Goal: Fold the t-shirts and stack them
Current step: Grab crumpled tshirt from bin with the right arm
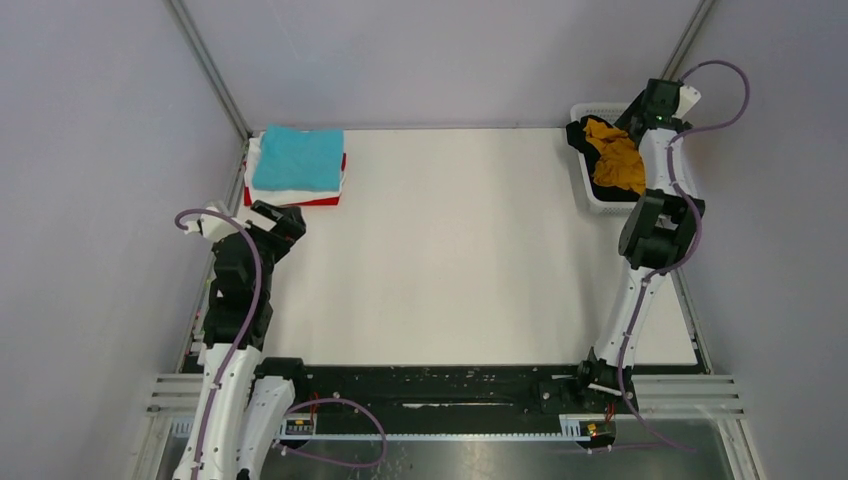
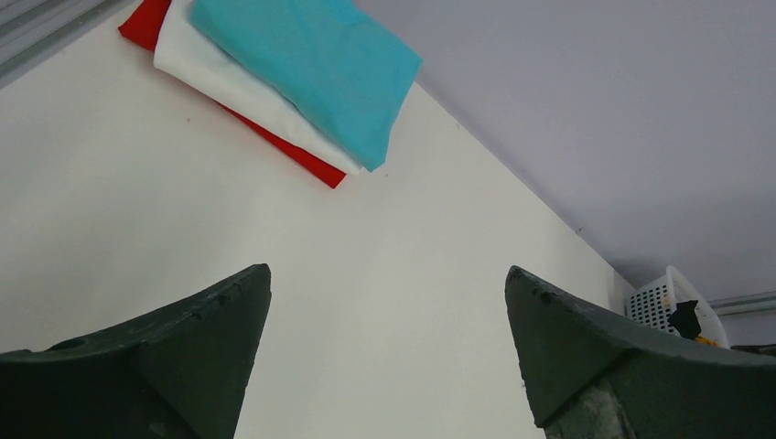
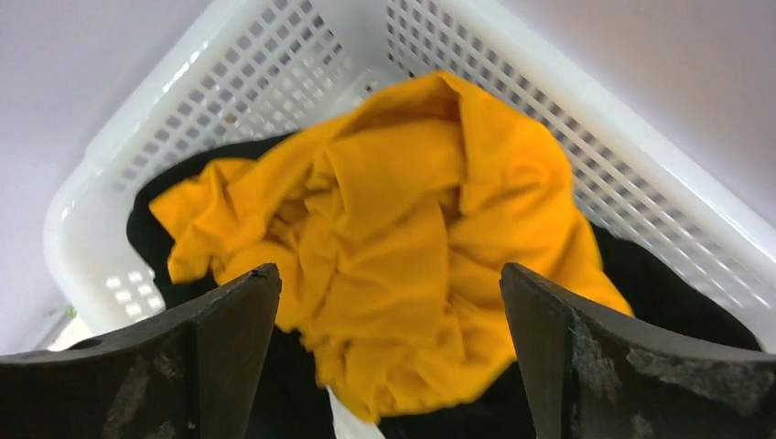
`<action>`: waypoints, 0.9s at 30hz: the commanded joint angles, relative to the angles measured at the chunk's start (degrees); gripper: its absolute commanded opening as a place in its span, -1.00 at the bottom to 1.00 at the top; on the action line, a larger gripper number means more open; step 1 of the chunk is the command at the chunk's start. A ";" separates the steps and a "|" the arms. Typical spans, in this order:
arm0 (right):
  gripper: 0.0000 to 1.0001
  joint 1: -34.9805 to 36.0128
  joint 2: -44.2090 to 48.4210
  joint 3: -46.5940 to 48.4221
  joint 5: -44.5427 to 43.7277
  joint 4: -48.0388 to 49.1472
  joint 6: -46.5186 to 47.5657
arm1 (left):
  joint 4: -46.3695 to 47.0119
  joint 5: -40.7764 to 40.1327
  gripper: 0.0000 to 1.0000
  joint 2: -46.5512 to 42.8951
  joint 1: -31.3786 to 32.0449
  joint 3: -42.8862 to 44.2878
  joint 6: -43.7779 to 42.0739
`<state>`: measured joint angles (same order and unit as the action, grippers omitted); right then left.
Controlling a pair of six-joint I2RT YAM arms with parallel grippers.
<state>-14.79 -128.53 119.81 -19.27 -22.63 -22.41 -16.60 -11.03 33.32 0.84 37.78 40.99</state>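
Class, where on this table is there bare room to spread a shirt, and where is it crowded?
Widest bare patch: the middle of the table, between the folded stack at the far left corner and the basket at the far right. The near strip is bare too. Crowded: the basket, filled by an orange shirt.

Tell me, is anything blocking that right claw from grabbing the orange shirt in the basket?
Nothing visible is in the way. The right gripper is open and faces the crumpled orange shirt, which lies on top in the white basket. The dark cloth is only underneath the shirt.
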 commanded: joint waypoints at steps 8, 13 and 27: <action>0.75 -0.94 -17.45 20.37 3.19 -3.33 -6.45 | 3.72 -1.69 0.98 4.00 -0.22 0.29 1.35; 0.21 -1.03 -17.37 19.02 3.38 -1.23 -7.15 | 1.89 -3.41 0.98 3.41 -0.22 0.48 1.46; -1.00 -0.99 -2.15 17.77 10.90 1.28 1.92 | -3.40 -5.74 0.98 -1.47 -0.21 0.80 0.32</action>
<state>-15.73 -144.92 137.29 -13.74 -24.88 -23.92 -19.77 -15.25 33.39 0.84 37.78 42.02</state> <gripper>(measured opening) 0.041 0.989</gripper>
